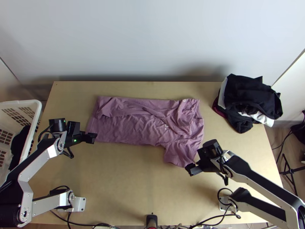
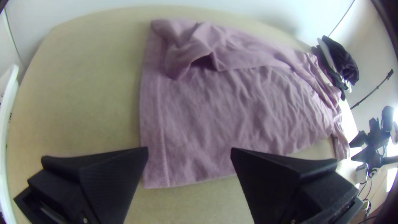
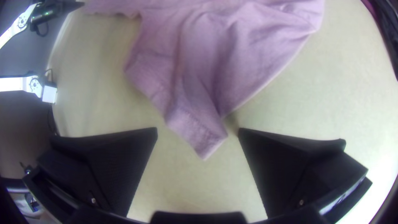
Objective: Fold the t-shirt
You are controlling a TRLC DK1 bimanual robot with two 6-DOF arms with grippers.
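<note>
One white basket [image 1: 23, 102] stands off to the left of the t-shirt [image 1: 145, 126], dark cloth inside it, out of the folding area. Next comes my left gripper [image 2: 189, 151], at the shirt's hem end by the near corner; its fingers are parted with that corner between them, holding nothing, and I read the placing as my way to pinch the near edge there. The shirt itself lies lengthwise across the table [image 1: 126, 183], hem left, collar end right. Its far long side looks turned inward in a loose, rumpled flap, probably to narrow the body, while the near sleeve [image 1: 179, 154] juts out toward the arms' bases. At that sleeve's tip is my right gripper [image 3: 198, 135], fingers wide and released, the sleeve's end between them but unheld. I take it to be there because the sleeve needs bringing in over the body; with a grip at each end I can carry the near side across evenly. Catching only the top layer would leave a twist, so I want both pinches low. Right of the shirt, beyond the collar end, sits a pile of clothes [image 1: 249, 95], which seems set aside to leave me working room.
</note>
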